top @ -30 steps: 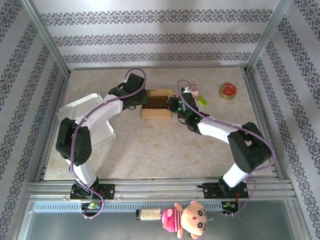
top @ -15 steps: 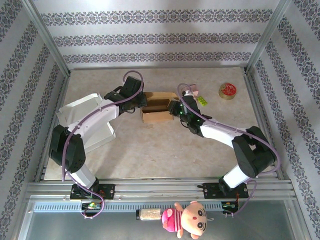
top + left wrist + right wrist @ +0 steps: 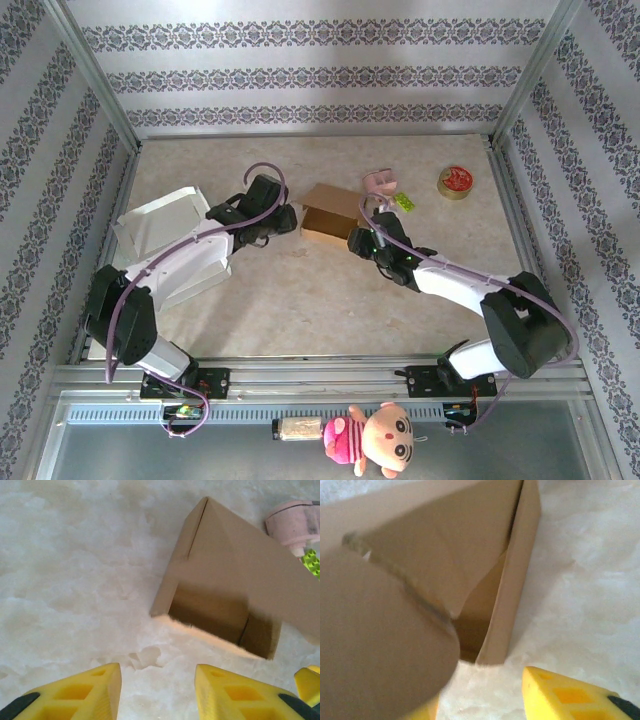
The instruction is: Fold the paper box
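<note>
The paper box lies on the table, a little behind its middle, between the two grippers. It is of brown cardboard. In the left wrist view the box shows an open side with a dark inside, and a large flap slopes over it; the right end of this flap is cut off by the picture edge. In the right wrist view the box is very near, and a blurred brown flap in front covers the lower left part, so I cannot tell how the flaps join there.

The left gripper is just beside the left end of the box. Its yellow fingers stand apart with only bare table between them, so it is open and holds nothing.

The right gripper is near the right front corner of the box. One yellow finger is plain to see, the other is nearly hidden under the blurred flap. Bare table shows between them, so the jaws are apart and empty.

Behind the box are a pink object and a small green thing, both too small to identify. Farther right lies a round roll. A white tray is partly covered by the left arm.
</note>
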